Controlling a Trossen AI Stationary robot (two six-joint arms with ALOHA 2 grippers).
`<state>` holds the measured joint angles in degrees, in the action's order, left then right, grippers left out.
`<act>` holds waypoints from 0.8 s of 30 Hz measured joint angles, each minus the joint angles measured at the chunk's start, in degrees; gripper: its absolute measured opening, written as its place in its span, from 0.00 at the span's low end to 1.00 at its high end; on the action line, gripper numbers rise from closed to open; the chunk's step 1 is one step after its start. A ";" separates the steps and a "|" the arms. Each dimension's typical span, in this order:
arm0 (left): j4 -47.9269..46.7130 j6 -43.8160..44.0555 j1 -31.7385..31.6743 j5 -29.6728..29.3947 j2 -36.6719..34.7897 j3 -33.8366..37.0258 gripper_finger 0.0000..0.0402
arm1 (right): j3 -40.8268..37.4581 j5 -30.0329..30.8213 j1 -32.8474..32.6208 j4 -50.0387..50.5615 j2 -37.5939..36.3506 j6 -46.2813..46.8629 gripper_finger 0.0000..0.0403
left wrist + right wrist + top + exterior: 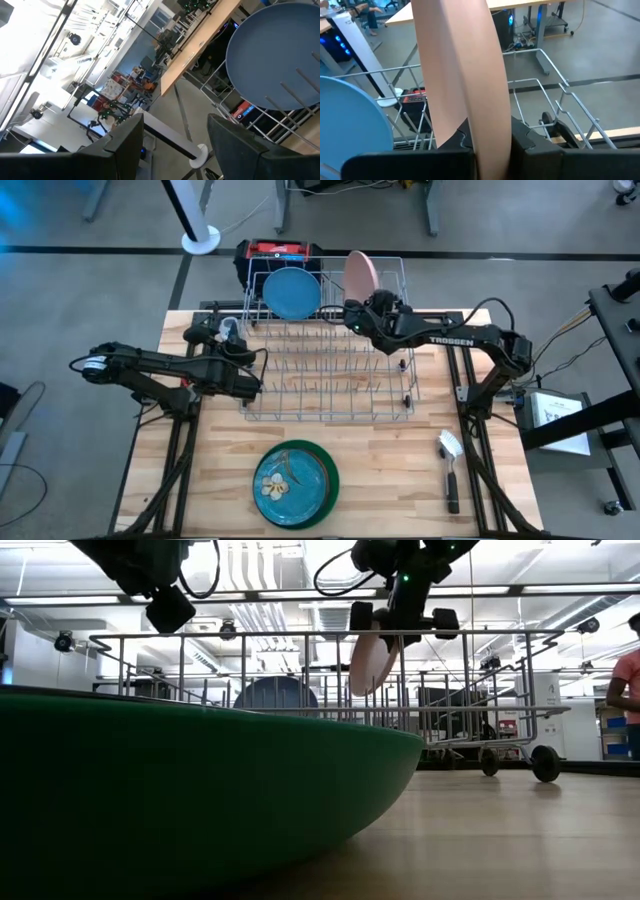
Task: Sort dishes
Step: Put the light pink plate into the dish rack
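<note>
The pale pink plate is on edge over the far end of the grey wire rack, with my right gripper shut on it. The light blue plate stands upright between the rack's wires to its left. The green plate lies flat on the table near the front edge. My left gripper is open and empty beside the rack's far left corner, pointing toward the far edge. The two orange-brown plates are out of view. My right gripper pinches the pink plate's rim between its two fingers, one on each face. The fingers come from the near side, slanting down. The plate stands on edge, tilted, its lower edge below the rack's top rail; whether it rests on wires I cannot tell.
A black-handled, white-headed brush lies on the table to the right of the rack. The green plate fills the front of the low view. A person stands in the room beyond the table's right side.
</note>
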<state>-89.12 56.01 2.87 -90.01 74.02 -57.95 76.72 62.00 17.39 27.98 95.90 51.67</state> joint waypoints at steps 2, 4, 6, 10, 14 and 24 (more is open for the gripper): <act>0.01 -0.01 0.00 -0.01 0.00 0.00 0.52 | -0.07 1.02 -0.25 0.03 0.61 -0.37 0.07; 0.00 0.02 0.00 -0.01 0.00 0.00 0.52 | -0.21 1.27 -0.56 -0.03 1.14 -0.50 0.07; 0.04 0.00 0.00 -0.01 0.02 0.01 0.52 | -0.16 2.92 -0.92 -1.48 1.63 -0.86 0.07; 0.04 -0.01 0.00 -0.01 0.02 0.00 0.52 | -0.16 4.12 -1.23 -3.27 2.57 -1.82 0.07; 0.04 -0.01 0.01 -0.01 0.02 0.01 0.52 | -0.16 4.95 -1.27 -3.55 2.90 -1.77 0.07; 0.13 -0.01 0.00 -0.01 0.02 0.01 0.52 | -0.27 5.55 -1.52 -4.46 3.63 -0.75 0.07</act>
<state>-88.99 56.01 2.87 -90.02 74.04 -57.94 76.44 67.55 15.87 23.51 99.53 50.92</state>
